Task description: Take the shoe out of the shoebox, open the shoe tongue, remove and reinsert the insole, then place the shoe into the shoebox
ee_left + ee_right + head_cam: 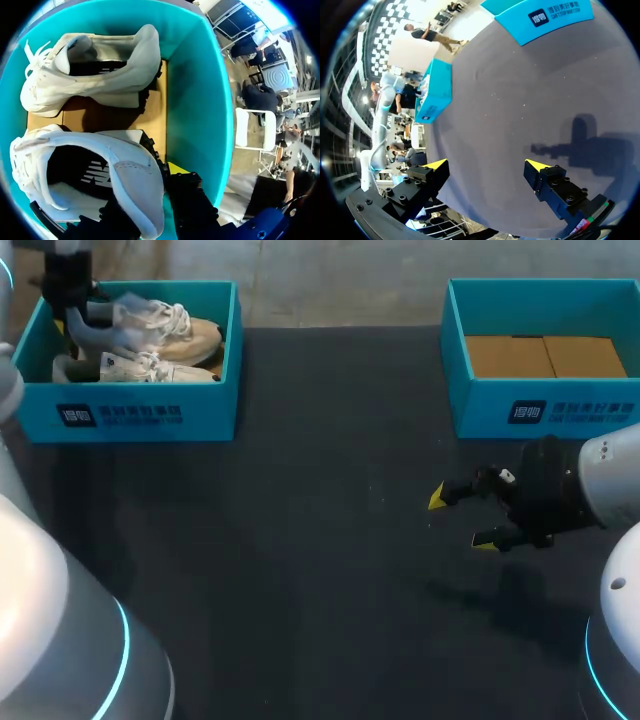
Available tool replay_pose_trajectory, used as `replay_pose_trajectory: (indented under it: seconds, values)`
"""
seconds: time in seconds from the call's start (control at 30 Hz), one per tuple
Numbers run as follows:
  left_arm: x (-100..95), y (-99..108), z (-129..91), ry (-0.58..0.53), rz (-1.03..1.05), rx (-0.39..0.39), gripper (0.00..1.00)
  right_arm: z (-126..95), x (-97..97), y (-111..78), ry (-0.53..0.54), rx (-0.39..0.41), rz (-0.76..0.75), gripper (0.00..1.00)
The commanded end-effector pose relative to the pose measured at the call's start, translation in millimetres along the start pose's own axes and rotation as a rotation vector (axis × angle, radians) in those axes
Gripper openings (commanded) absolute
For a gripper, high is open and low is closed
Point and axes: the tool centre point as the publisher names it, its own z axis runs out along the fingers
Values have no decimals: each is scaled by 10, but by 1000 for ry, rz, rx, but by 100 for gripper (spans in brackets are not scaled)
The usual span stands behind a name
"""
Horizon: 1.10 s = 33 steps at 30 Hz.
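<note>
The left gripper point(150, 202) pinches the heel of the farther white sneaker point(125, 172) inside the teal shoebox point(200, 415) at 10 o'clock. The right gripper point(461, 520) hangs over the table point(300, 540) at 4 o'clock, fingers spread.

A dark grey table point(300, 540) is spreading under everything, its matte top showing a few pale specks. A soft, blocky shadow point(585, 145) is falling across it towards the right side. A second white shoe point(90, 70) is resting on the brown cardboard bottom of the teal shoebox point(200, 100), just beside the shoe point(100, 175). Its heel is pointing the same way as its neighbour's, its white laces are bunching at the far end, and its dark lining is showing through the opening.
</note>
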Motion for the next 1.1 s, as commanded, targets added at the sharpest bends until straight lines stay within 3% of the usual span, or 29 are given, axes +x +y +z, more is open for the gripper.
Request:
replay_pose_trajectory:
  seconds: [0.03,0.73,0.77,0.8,0.83,0.87,0.9,1.1]
  values:
    - [-28,72,96,0,5,10,0,-2,12,-17,-5,-3,2,100]
    - [-157,25,342,-25,34,19,0,-2,12,-17,-5,-3,2,100]
    - [-159,22,341,-25,35,19,7,-2,12,-17,-5,-3,2,100]
    - [-160,17,337,-26,41,19,46,-2,12,-17,-5,-3,2,100]
    - [-160,14,335,-24,42,20,58,-2,12,-17,-5,-3,2,100]
    - [-160,10,332,-23,44,20,92,-2,12,-17,-5,-3,2,100]
    - [-159,5,328,-23,52,18,100,-2,12,-17,-5,-3,2,100]
    - [-163,-47,242,-26,64,2,100,-2,12,-17,-5,-3,2,100]
